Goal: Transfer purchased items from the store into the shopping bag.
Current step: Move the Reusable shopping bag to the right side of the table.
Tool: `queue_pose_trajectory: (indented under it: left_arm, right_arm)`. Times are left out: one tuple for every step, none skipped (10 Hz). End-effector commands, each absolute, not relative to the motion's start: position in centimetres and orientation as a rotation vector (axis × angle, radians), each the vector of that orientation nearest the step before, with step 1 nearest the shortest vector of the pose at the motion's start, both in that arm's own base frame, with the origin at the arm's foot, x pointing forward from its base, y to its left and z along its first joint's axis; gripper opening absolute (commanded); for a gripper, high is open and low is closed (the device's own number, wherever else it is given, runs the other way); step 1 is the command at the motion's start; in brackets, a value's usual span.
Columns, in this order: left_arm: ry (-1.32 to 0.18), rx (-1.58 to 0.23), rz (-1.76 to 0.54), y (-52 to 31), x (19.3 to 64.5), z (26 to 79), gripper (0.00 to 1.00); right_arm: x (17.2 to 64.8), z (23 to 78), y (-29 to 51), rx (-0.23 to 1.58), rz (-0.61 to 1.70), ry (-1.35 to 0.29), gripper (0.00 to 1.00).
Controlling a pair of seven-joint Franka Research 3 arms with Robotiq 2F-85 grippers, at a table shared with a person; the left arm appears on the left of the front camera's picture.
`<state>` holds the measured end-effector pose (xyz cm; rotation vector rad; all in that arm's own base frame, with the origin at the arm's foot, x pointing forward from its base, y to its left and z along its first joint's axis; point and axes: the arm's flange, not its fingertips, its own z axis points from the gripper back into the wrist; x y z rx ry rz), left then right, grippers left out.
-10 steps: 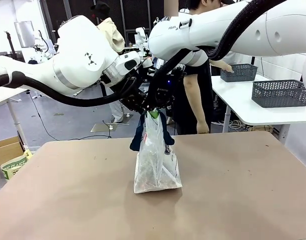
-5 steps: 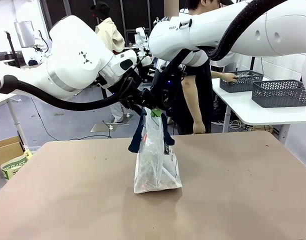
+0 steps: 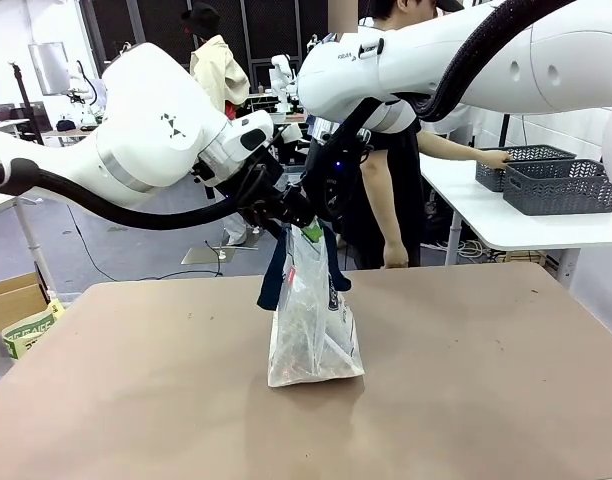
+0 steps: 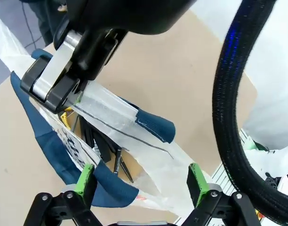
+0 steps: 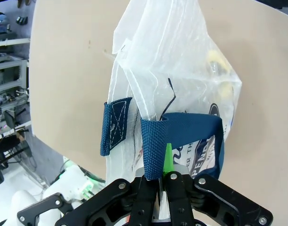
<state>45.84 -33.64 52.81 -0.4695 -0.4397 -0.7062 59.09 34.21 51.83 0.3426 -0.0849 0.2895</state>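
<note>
1. The shopping bag stands upright near the middle of the matte tan table. It is a crinkled, translucent whitish plastic tote with woven navy handles and navy script print.
2. The right gripper has its black fingers pressed together on the bag's top rim. They pinch the thin plastic just beside a ribbed navy handle strap, and the film runs taut from that point.
3. The left gripper is spread wide over the bag's mouth and clasps nothing. Its green pads stand on either side of the opening. Whether the pad nearest the navy strap touches it cannot be told.
4. The left wrist view looks into the mouth of the bag. It shows a flat brown cardboard box, some thin black pieces, and a small yellow-and-black object against the wall.
5. A dark grey lattice-sided basket sits on the white side table to the robot's right, with a second basket behind it. The person's hand rests on the rim of that farther basket.
</note>
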Motion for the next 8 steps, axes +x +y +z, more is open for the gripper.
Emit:
queue_pose_trajectory:
  left_arm:
    - [-0.451, -0.526, -0.677, -34.2, 46.4, 53.6, 1.0]
    - [-0.473, -0.524, -0.665, -34.2, 46.3, 54.0, 1.0]
    - [-0.48, -0.524, -0.659, -34.1, 46.2, 54.2, 1.0]
    - [-0.497, -0.5, -0.661, -34.0, 46.2, 54.4, 1.0]
    - [-0.499, -0.503, -0.659, -34.1, 46.3, 54.5, 1.0]
    - [-0.496, -0.535, -0.665, -34.4, 46.4, 54.8, 1.0]
    - [-0.491, -0.565, -0.614, -34.9, 46.6, 55.1, 1.0]
    - [-0.463, -0.572, -0.544, -35.3, 47.0, 55.2, 1.0]
  right_arm:
    - [59.6, 51.7, 34.4, 0.352, 0.282, -0.063, 0.0]
    - [59.6, 51.6, 34.4, 0.355, 0.28, -0.062, 0.0]
    - [59.6, 51.6, 34.4, 0.354, 0.278, -0.059, 0.0]
    - [59.7, 51.5, 34.4, 0.354, 0.28, -0.056, 0.0]
    - [59.8, 51.4, 34.4, 0.355, 0.282, -0.053, 0.0]
    - [59.8, 51.3, 34.5, 0.357, 0.284, -0.05, 0.0]
    - [59.7, 51.3, 34.5, 0.357, 0.284, -0.05, 0.0]
    - [59.7, 51.3, 34.5, 0.357, 0.284, -0.051, 0.0]
